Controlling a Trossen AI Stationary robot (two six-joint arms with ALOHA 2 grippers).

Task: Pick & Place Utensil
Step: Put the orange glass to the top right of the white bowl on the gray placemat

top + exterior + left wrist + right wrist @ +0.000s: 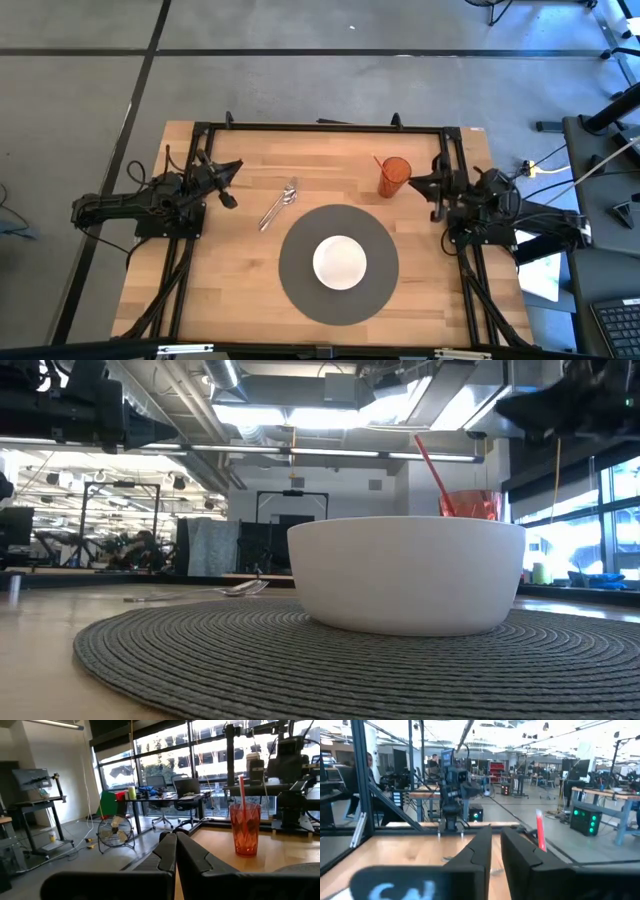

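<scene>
The spoon (279, 205) lies flat on the desk (240, 280) between the left hand (229, 184) and the mat (300, 290) — untouched. Left hand is clenched, empty; right hand (418, 185) is slightly parted, empty. A thin spoon could slip — or the cup (393, 177) gets bumped.

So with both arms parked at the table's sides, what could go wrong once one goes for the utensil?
The spoon lies flat on the bare wood, so fingers may slide over it or scrape the table. The orange cup with its straw stands right beside the right hand; a swing inward could tip it. The left hand is shut and must open before a grasp.
</scene>
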